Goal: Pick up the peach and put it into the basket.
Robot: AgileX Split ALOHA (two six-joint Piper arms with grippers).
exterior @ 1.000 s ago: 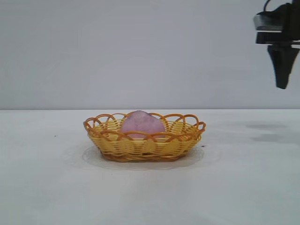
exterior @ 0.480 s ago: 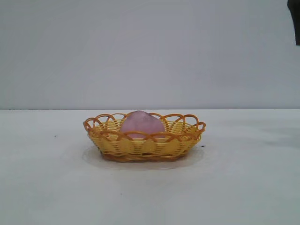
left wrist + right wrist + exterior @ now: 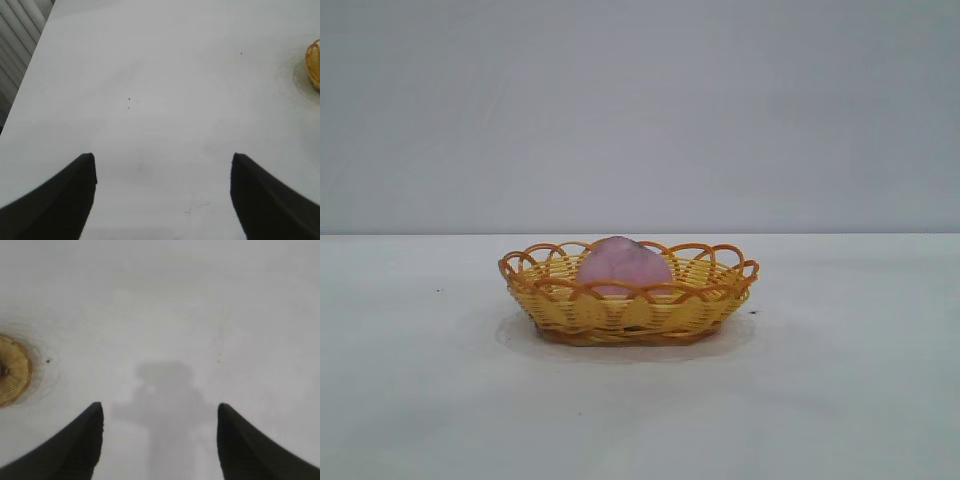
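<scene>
So the left gripper [image 3: 162, 197] sits out to the left of the basket [image 3: 628, 312], well apart from it, hanging over bare white table [image 3: 840, 400]. Its two dark fingers [image 3: 55, 200] are spread wide with nothing between them, just tabletop showing through the gap. Only a sliver of the basket's yellow weave peeks in at the edge of the left wrist view.

The basket itself sits on the table, yellow weave with that orange loopy rim going all the way around. The peach [image 3: 624, 265] is inside it, roughly in the middle, its pinkish rounded top poking up above the rim loops. Looks settled, nothing touching it except the basket.

Over to the right of the basket is the right gripper [image 3: 160, 440], also well clear of it and up over the table, casting a soft shadow on the surface under it. Fingers [image 3: 70, 450] wide apart here too, holding nothing. A bit of the basket shows at the edge of the right wrist view.

Neither arm shows up in the exterior view, just basket, peach and table against a plain grey wall [image 3: 640, 110].
</scene>
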